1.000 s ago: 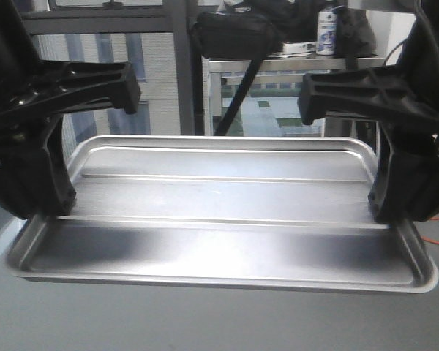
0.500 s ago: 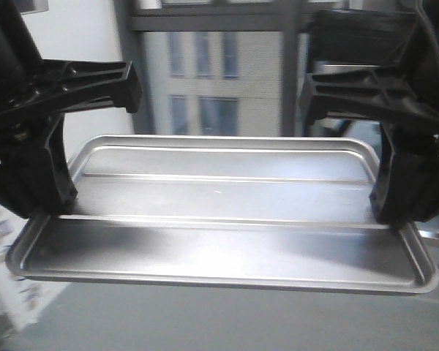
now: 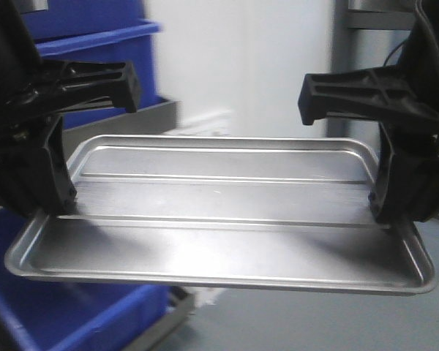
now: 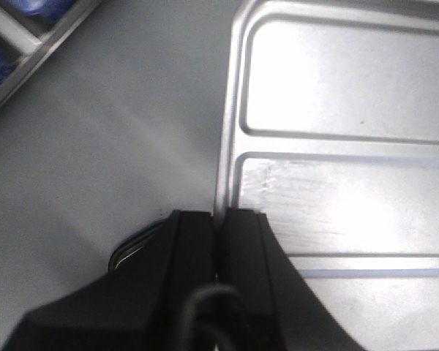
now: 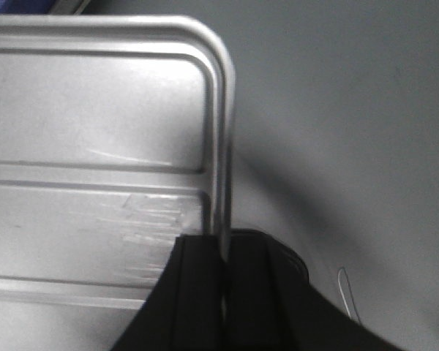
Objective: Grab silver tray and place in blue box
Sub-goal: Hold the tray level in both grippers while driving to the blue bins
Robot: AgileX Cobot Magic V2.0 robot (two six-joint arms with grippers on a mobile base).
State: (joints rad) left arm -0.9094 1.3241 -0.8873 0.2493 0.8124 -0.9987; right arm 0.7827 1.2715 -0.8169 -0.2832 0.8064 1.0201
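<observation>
In the front view, the tray (image 3: 219, 219) is held up in the air, roughly level, long side across the frame. Left gripper (image 3: 55, 206) is clamped on its left short rim, right gripper (image 3: 384, 212) on the right short rim. The box (image 3: 73, 322) shows blue at lower left, under and behind the tray's left corner, with more blue at upper left; the tray is not in it. A metal rail (image 3: 168, 311) runs beside the box. View is motion-blurred.

Left wrist view: left gripper (image 4: 221, 227) has its fingers pinched tight on the tray (image 4: 336, 183) rim, no gap. Grey surface (image 4: 95, 146) is below, blue bits and rail (image 4: 36, 55) at top left.

Right wrist view: right gripper (image 5: 223, 252) is likewise closed on the rim of the tray (image 5: 95, 146), near a rounded corner. Grey surface (image 5: 351, 110) is beyond.
</observation>
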